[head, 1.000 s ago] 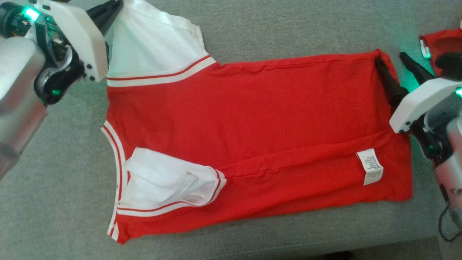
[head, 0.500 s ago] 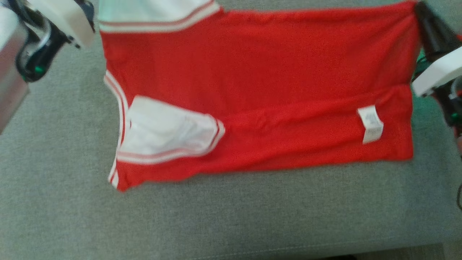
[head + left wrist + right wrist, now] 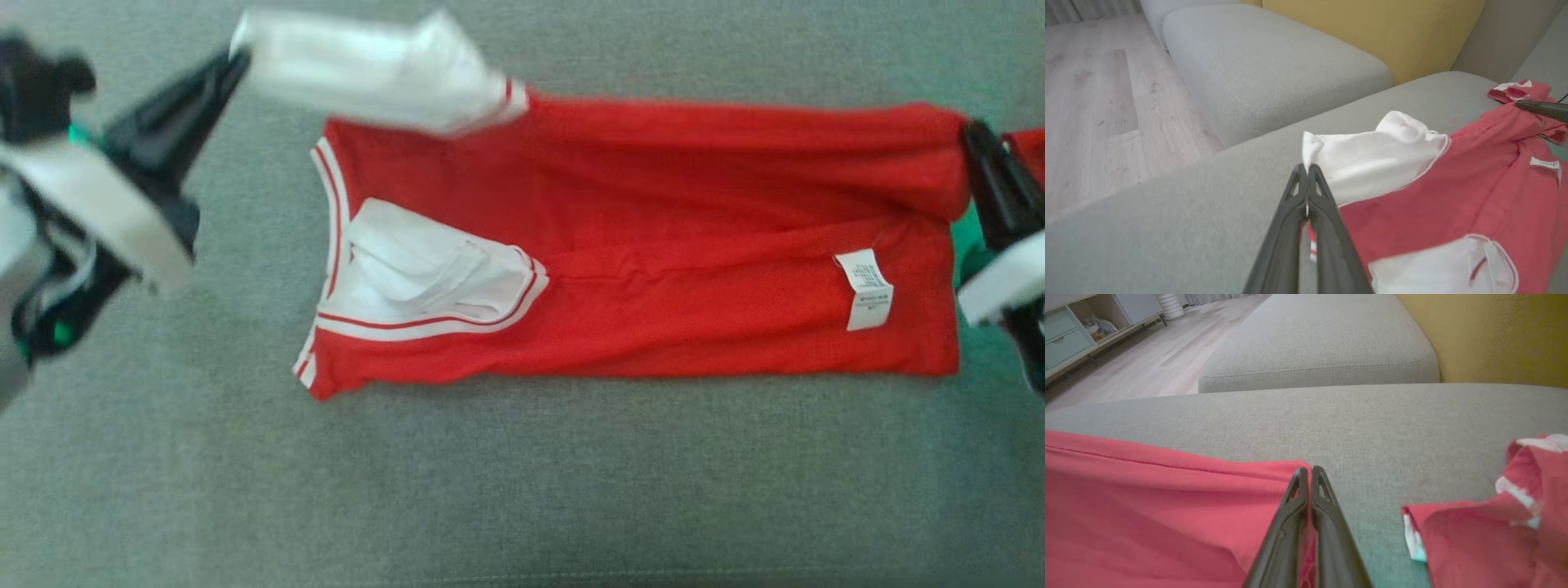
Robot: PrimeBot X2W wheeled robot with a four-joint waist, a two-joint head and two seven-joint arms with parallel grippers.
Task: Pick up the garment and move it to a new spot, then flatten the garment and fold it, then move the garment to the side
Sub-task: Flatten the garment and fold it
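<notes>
Gripped at the white sleeve (image 3: 367, 69) by the closed left jaws and at the hem (image 3: 947, 269) by the closed right jaws, the red white-sleeved knit garment (image 3: 653, 245) on the grey fabric sofa cushion (image 3: 522, 490) could be skewed if pulled unevenly.

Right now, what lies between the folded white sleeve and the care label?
Only wrinkled red cloth of the garment lies between the sleeve and the care label, in the head view.

Even, soft daylight; head view motion-blurred, wrist views sharper.
</notes>
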